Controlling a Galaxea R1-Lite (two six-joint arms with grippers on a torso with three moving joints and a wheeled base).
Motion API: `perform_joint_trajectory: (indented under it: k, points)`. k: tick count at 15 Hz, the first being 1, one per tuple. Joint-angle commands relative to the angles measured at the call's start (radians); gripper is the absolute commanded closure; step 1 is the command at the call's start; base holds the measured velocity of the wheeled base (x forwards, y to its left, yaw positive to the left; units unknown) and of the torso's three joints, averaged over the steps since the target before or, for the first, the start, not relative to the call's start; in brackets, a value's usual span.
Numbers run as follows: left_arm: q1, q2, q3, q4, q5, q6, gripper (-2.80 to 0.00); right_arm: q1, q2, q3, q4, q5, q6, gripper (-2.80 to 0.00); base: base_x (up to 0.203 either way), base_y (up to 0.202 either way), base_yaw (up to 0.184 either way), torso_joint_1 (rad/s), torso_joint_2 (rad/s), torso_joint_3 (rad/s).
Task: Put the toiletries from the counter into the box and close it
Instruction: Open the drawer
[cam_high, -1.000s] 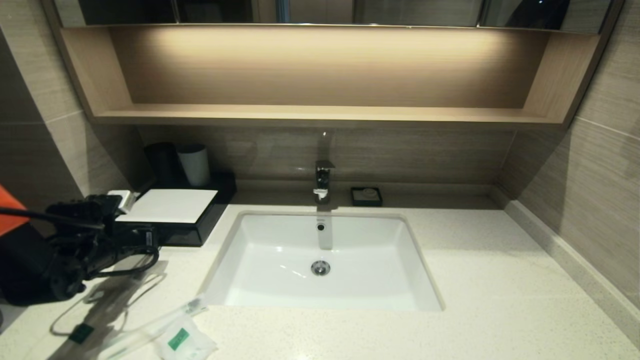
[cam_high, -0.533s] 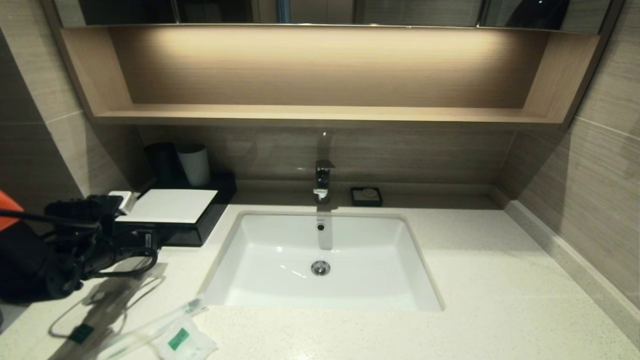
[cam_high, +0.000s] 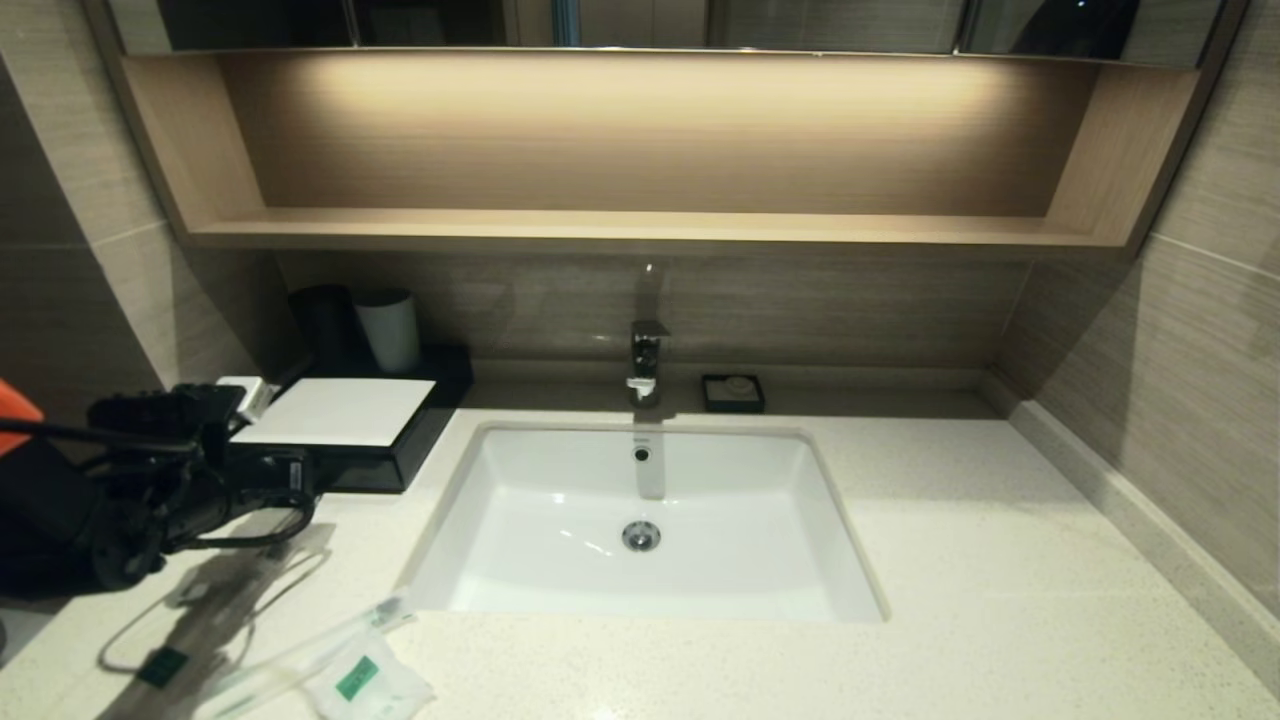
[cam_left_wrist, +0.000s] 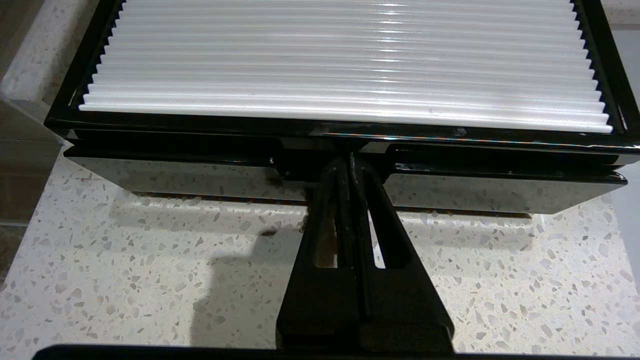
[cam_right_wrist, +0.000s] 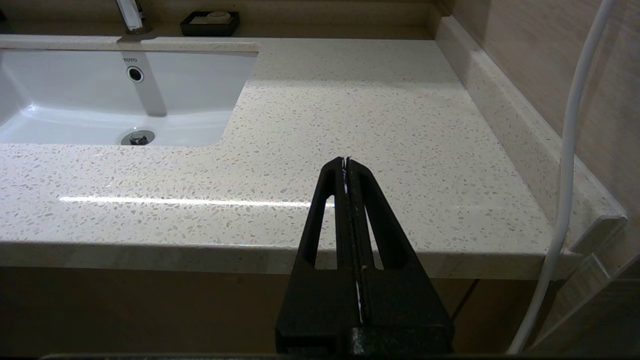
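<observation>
Left wrist view shows my left gripper (cam_left_wrist: 348, 162) pressed shut, empty, tips at the box (cam_left_wrist: 350, 132) drawer's centre notch, apparently to hook it open. Toiletries (cam_high: 340, 670) lie on the near-left counter (cam_high: 1000, 560). Cups (cam_high: 390, 330) stand behind the box. Right gripper (cam_right_wrist: 346, 162) is parked shut near the counter's edge.

You face a light wooden shelf (cam_high: 640, 228) glowing under warm light, grey-brown tiled walls (cam_high: 1200, 330) on both sides, mirror panels (cam_high: 640, 22) above.
</observation>
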Motion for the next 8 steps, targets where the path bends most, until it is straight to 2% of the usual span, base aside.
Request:
perform_joint_trajectory:
  k: [1, 8]
  points:
    - [0.000, 0.008, -0.006, -0.007, -0.001, 0.000, 0.00, 0.000, -0.002, 0.002, 0.000, 0.000, 0.000, 0.00, 0.000, 0.000, 0.000, 0.000, 0.00, 0.000]
    - [0.000, 0.023, -0.007, -0.017, -0.001, 0.002, 0.00, 0.000, -0.002, 0.001, 0.000, 0.000, 0.000, 0.00, 0.000, 0.000, 0.000, 0.000, 0.00, 0.000]
